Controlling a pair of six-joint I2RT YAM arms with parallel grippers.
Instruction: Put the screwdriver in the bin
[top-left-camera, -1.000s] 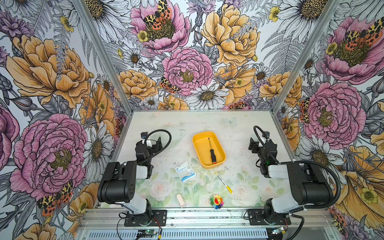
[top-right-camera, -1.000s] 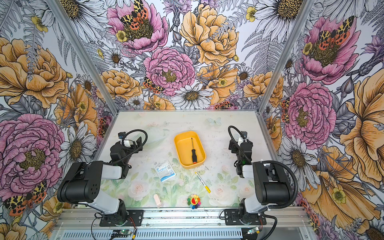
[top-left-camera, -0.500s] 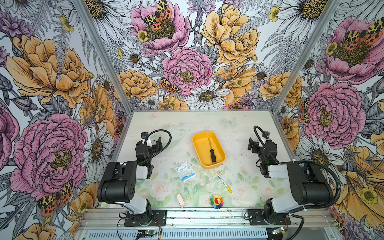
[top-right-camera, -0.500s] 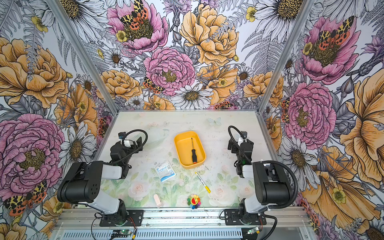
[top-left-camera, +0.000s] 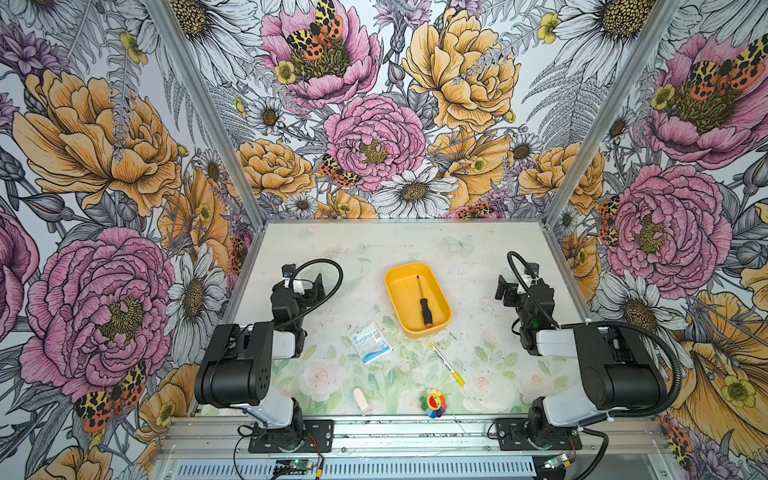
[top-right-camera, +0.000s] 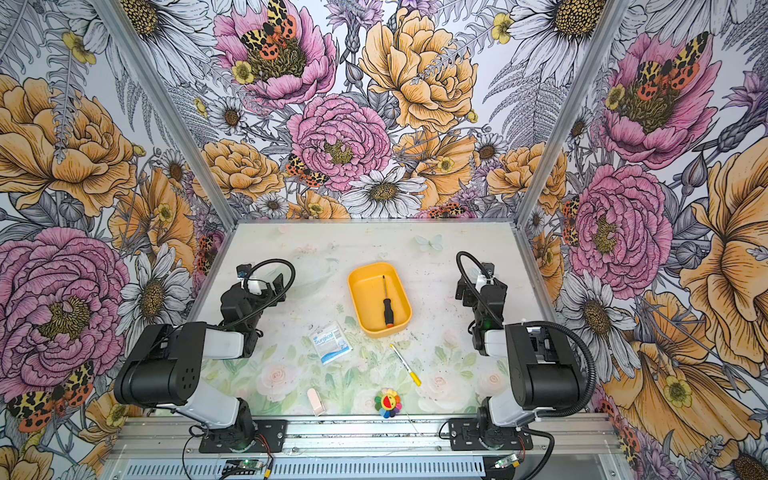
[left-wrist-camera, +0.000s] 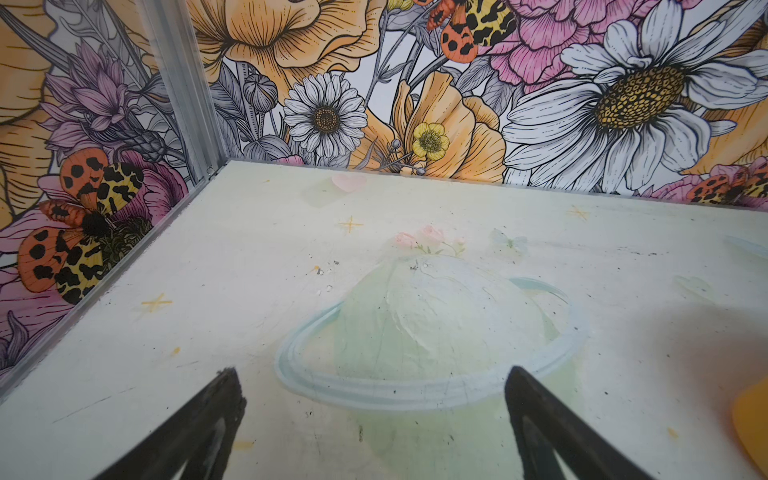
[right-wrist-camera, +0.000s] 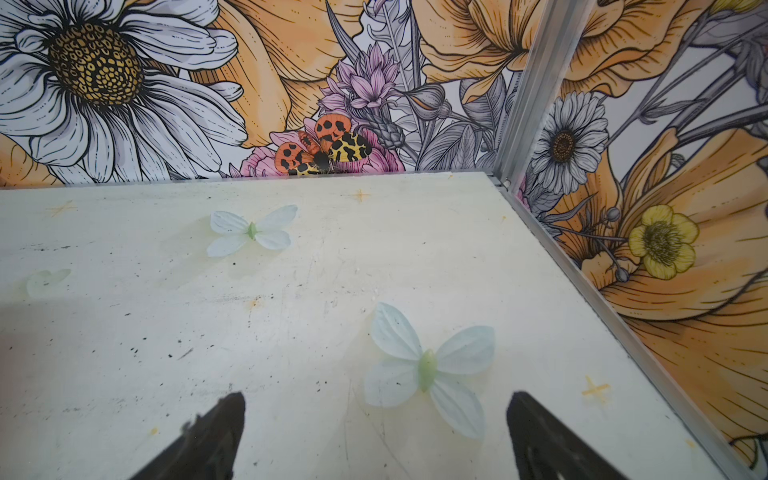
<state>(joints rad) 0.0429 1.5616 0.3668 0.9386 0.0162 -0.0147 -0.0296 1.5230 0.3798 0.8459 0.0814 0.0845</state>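
Observation:
The screwdriver (top-left-camera: 424, 305) (top-right-camera: 387, 306), with a black handle and thin dark shaft, lies lengthwise inside the yellow-orange bin (top-left-camera: 401, 297) (top-right-camera: 365, 297) at mid-table in both top views. My left gripper (top-left-camera: 311, 286) (top-right-camera: 277, 286) stands open over the table's left side, well clear of the bin. In the left wrist view its gripper (left-wrist-camera: 372, 374) holds nothing, and a corner of the bin (left-wrist-camera: 753, 428) shows at the frame's edge. My right gripper (top-left-camera: 503, 289) (top-right-camera: 462, 292) stands open near the right wall, and in the right wrist view the gripper (right-wrist-camera: 376, 397) is empty over bare table.
A white-and-blue packet (top-left-camera: 370, 343) lies in front of the bin, to its left. A thin yellow-handled tool (top-left-camera: 446, 364) lies in front of the bin, to its right. A rainbow flower toy (top-left-camera: 433, 402) and a small pink piece (top-left-camera: 360, 401) sit near the front edge. Walls close three sides.
The right gripper's fingers have spread a little wider. The screwdriver, the bin and the left arm have not moved.

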